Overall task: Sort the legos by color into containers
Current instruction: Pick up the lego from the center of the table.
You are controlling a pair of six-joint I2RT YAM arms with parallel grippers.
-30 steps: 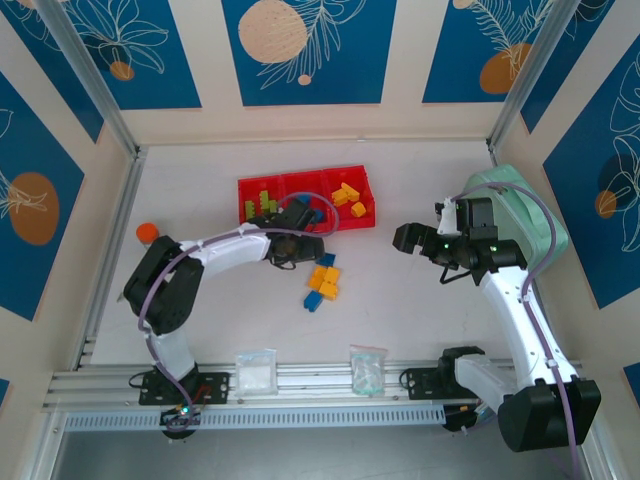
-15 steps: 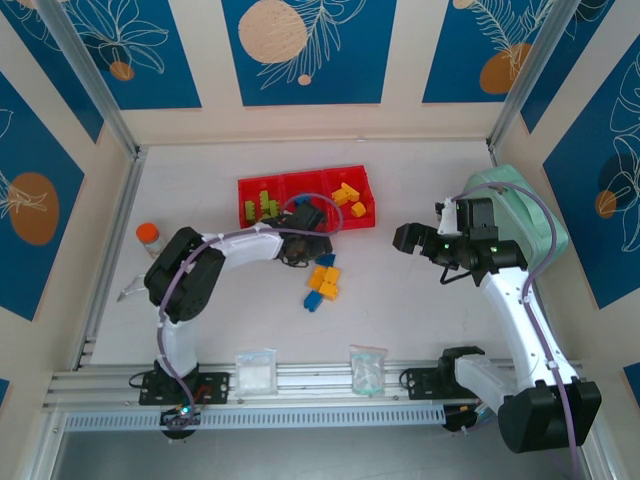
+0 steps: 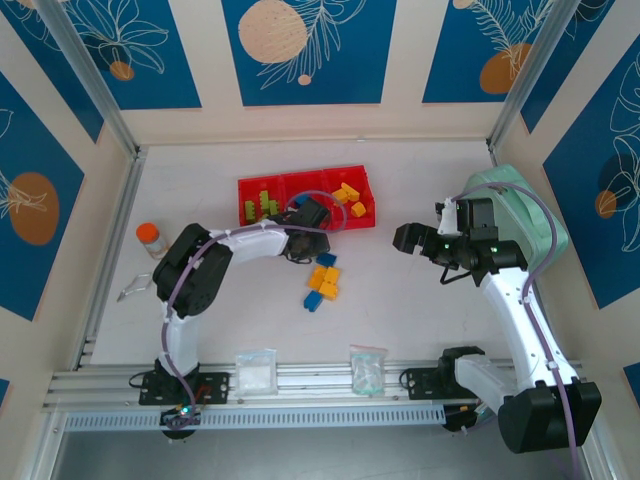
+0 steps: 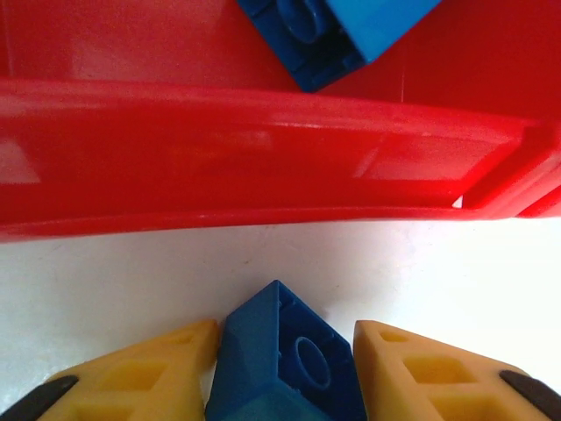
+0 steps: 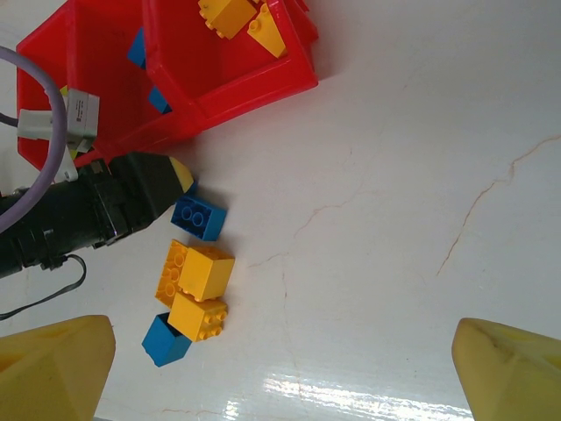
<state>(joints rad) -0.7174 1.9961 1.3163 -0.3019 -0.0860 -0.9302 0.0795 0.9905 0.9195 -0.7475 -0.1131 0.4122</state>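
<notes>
The red tray (image 3: 300, 174) of three bins lies at the table's middle back. Green legos (image 3: 262, 206) fill its left bin and yellow ones (image 3: 348, 195) its right bin. My left gripper (image 3: 306, 222) sits at the tray's front edge, closing on a blue lego (image 4: 289, 360). The red wall (image 4: 263, 149) is just ahead of it, with another blue lego (image 4: 342, 31) inside the middle bin. Loose yellow legos (image 5: 206, 272) and blue ones (image 5: 199, 217) lie on the table in front of the tray. My right gripper (image 5: 280, 377) hangs open over bare table to their right.
A mint-green case (image 3: 525, 215) stands at the right behind my right arm. An orange-capped bottle (image 3: 148, 235) stands left of my left arm. Two clear bags (image 3: 255, 368) (image 3: 367, 368) lie by the near rail.
My left arm's elbow has swung right, uncovering the bottle, and its gripper has come down and is closing on the blue lego. The right arm has not moved.
</notes>
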